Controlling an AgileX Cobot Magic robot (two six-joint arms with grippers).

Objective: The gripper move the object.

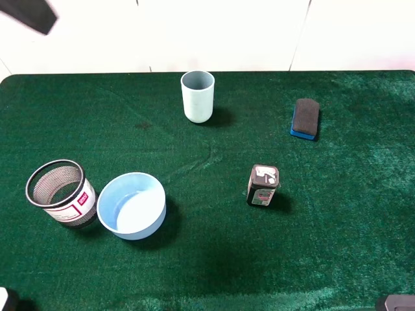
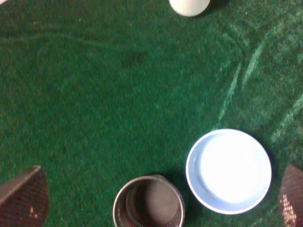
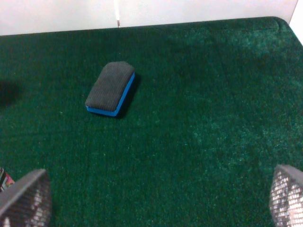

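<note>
The light blue shallow bowl with a whitish inside sits upright on the green cloth at the front left, touching nothing. It also shows in the left wrist view. My left gripper is open and empty, well above the cloth, with the bowl lying just inside one finger. My right gripper is open and empty above bare cloth, short of the eraser. In the exterior high view only small parts of the arms show at the front corners, the left and the right, and at the back left corner.
A black wire-mesh cup stands close left of the bowl. A pale teal cup stands at the back middle. A blue-and-black eraser lies at the back right. A small black box stands in the middle right.
</note>
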